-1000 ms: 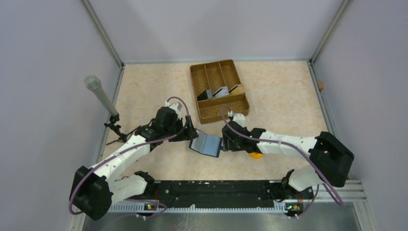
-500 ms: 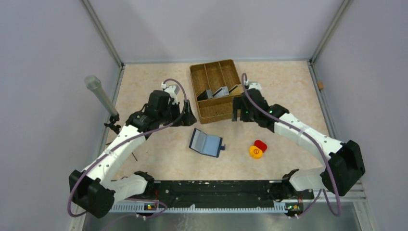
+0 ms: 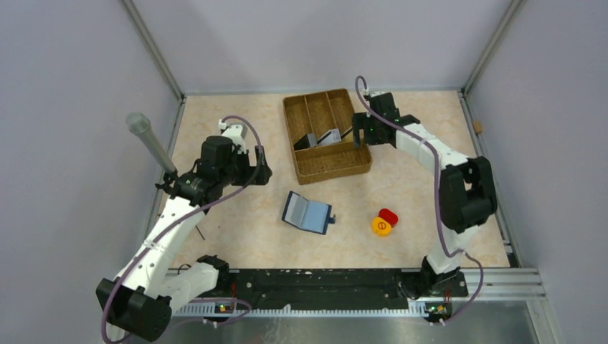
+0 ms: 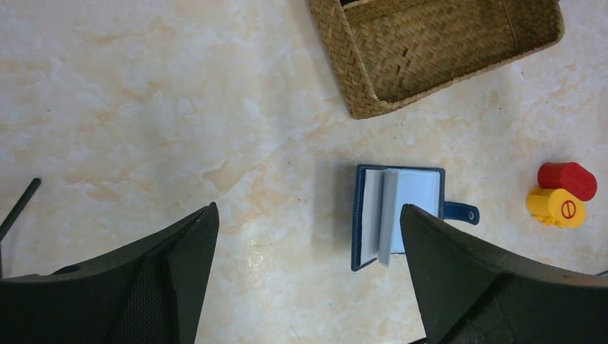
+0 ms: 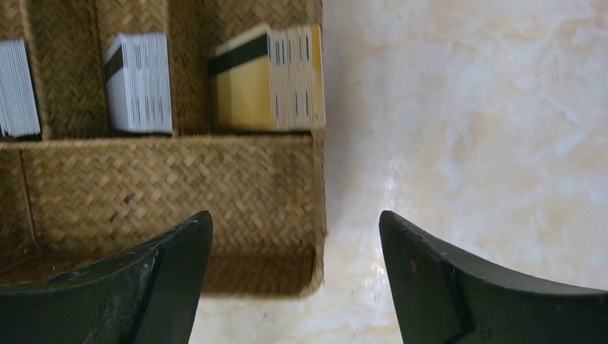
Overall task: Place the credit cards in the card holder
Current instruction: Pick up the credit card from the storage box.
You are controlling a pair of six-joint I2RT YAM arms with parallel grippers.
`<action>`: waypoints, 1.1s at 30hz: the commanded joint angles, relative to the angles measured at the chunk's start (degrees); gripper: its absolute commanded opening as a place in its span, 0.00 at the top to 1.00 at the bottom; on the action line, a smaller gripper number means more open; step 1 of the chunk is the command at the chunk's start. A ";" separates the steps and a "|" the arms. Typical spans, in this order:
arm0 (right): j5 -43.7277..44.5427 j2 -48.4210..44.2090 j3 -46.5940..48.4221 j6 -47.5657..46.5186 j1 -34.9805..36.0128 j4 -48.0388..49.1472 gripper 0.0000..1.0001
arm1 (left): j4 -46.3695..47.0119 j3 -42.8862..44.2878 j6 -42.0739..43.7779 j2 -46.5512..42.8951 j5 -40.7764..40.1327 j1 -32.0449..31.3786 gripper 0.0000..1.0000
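Robotics lab test cell, plain grey panel walls [image 3: 57, 107], aluminium frame posts [image 3: 153, 50], marble-look tabletop [image 3: 236, 236], black mounting rail [image 3: 323, 281]

In the right wrist view the woven tray [image 5: 172, 179] ran off the top and left edges, which cut through the leftmost credit cards [image 5: 14, 86].

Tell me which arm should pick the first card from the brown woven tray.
Right. The right gripper hangs open over the brown woven tray, beside the stacked plastic cards. The left gripper, also open, is off the tray, nearer the navy folding card holder.
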 commanded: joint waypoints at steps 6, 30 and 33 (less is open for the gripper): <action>-2.61 15.67 18.81 -7.54 -2.09 -2.90 0.16 | 3.91 -2.41 2.60 -2.57 -2.80 0.26 0.01; -2.52 23.04 29.51 -8.92 -5.99 -9.93 0.19 | 3.64 -2.48 2.57 -1.53 -2.40 0.27 0.01; -2.76 22.01 29.60 -8.74 -6.17 -10.21 0.20 | 3.65 -2.43 2.56 -1.51 -2.30 0.29 0.01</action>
